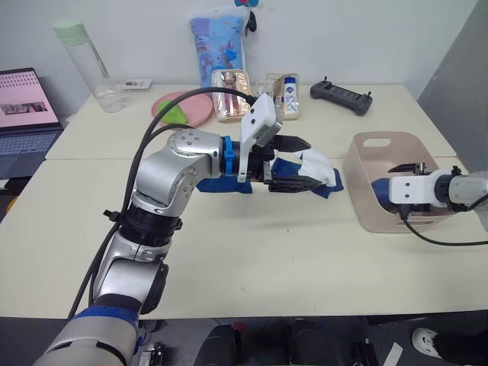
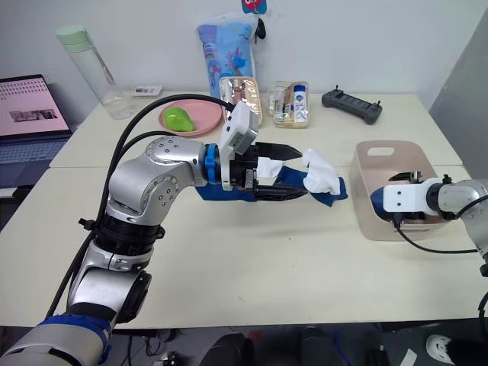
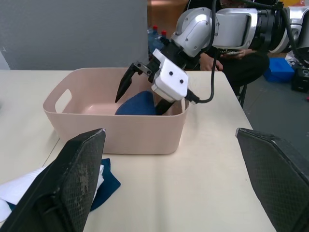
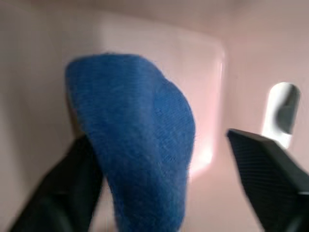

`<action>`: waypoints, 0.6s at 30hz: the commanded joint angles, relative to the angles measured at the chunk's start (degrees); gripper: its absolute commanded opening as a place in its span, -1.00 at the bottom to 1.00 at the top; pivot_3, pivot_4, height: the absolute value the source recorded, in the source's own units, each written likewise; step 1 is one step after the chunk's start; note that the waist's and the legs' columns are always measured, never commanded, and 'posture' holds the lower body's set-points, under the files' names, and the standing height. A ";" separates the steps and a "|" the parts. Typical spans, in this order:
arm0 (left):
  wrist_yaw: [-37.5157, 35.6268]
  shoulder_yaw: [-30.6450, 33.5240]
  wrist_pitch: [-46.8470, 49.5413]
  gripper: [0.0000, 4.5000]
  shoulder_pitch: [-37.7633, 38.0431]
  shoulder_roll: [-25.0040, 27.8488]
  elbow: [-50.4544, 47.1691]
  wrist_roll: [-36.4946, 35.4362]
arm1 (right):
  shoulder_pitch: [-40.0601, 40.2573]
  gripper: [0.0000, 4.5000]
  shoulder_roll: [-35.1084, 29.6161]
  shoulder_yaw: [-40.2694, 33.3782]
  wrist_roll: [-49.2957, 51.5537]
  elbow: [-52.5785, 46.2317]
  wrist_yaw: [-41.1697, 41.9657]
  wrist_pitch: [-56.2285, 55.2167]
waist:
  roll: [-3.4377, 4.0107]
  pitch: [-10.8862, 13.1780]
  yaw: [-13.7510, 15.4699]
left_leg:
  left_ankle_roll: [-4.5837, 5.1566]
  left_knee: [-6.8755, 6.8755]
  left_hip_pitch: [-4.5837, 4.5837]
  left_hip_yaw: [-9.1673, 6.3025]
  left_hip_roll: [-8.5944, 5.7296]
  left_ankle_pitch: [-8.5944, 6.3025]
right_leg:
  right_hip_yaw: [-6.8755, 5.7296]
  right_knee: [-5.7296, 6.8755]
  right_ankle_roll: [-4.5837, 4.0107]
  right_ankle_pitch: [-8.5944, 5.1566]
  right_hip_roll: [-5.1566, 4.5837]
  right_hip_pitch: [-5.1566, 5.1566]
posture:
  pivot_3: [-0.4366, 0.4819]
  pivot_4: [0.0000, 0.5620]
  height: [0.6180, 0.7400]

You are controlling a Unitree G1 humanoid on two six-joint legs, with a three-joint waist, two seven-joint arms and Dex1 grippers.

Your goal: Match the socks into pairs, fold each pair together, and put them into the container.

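Observation:
My left gripper point(image 1: 293, 164) is open well above the table, its fingers spread over a small heap of socks: a white sock point(image 1: 316, 166) lying on blue socks point(image 1: 221, 185). From the left wrist view the white sock point(image 3: 19, 188) and a blue one point(image 3: 108, 181) lie beside one finger, with nothing between the two. The pale pink container point(image 1: 364, 194) stands to the right. My right gripper point(image 3: 145, 94) reaches down inside it, open, with a folded blue sock point(image 4: 140, 140) standing between its fingers and leaning on one of them.
Along the table's back edge are a round pink plate point(image 1: 183, 109) holding a green object, a clear bottle point(image 1: 88, 65), a laptop point(image 1: 27, 114), clear pouches point(image 1: 232, 95), a blue bag point(image 1: 219, 46) and a black controller point(image 1: 341, 97). A person point(image 3: 227, 53) sits beyond the table.

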 commanded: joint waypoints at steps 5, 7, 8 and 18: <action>-0.38 -0.28 -2.20 1.00 -0.49 0.02 0.50 0.87 | -1.60 0.98 -5.79 -9.29 10.41 -13.74 10.31 17.90 | 0.02 0.01 0.01 | 0.03 0.00 0.00 -0.04 0.00 -0.02 | -0.04 0.01 0.00 0.00 0.00 0.00 | -0.05 -0.47 0.88; -0.41 -0.04 -2.47 1.00 -0.52 0.28 0.94 1.02 | -1.40 0.98 -8.04 -10.82 11.95 -16.41 12.53 21.42 | 0.04 0.02 0.16 | 0.18 0.00 0.00 -0.06 0.00 -0.10 | -0.05 0.01 0.00 0.00 -0.01 0.00 | -0.05 -0.47 0.88; -0.49 0.11 -2.58 1.00 -0.44 0.56 0.98 1.08 | -1.62 0.98 -8.71 -11.70 12.94 -17.57 13.02 23.78 | 0.04 0.02 0.18 | 0.20 0.00 -0.02 -0.09 0.00 -0.12 | -0.09 -0.01 0.00 0.00 -0.01 0.01 | -0.05 -0.47 0.88; 2.06 10.62 -4.50 1.00 9.94 10.44 -3.09 -0.09 | -3.11 0.98 1.24 -23.52 28.42 -35.93 3.81 46.32 | 0.13 0.07 -0.34 | 0.20 -0.06 0.04 -0.09 0.14 -0.12 | -0.11 0.04 -0.03 0.02 0.02 -0.04 | -0.05 -0.47 0.88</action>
